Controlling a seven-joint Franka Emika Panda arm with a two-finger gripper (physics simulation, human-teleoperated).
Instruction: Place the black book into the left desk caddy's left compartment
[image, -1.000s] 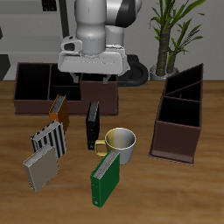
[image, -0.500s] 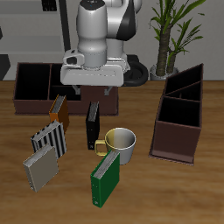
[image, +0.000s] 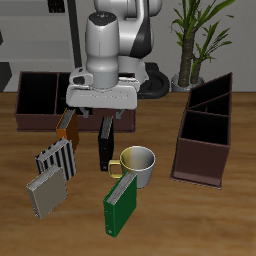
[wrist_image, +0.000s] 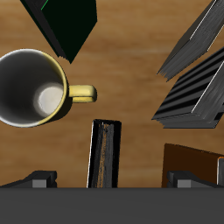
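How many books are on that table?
5: black book under the gripper, brown book beside it, striped book, grey book, green book nearest the front. None seem hidden.

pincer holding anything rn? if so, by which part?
Nothing held. The pincer hangs open above the black book, which stands on the table untouched.

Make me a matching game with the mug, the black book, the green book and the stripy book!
Things:
1. mug
2. black book
3. green book
4. stripy book

Clues:
A. nearest the table's front edge
B. right under the gripper
C. white with a yellow handle
D. next to the grey book

Pairs: 1-C, 2-B, 3-A, 4-D
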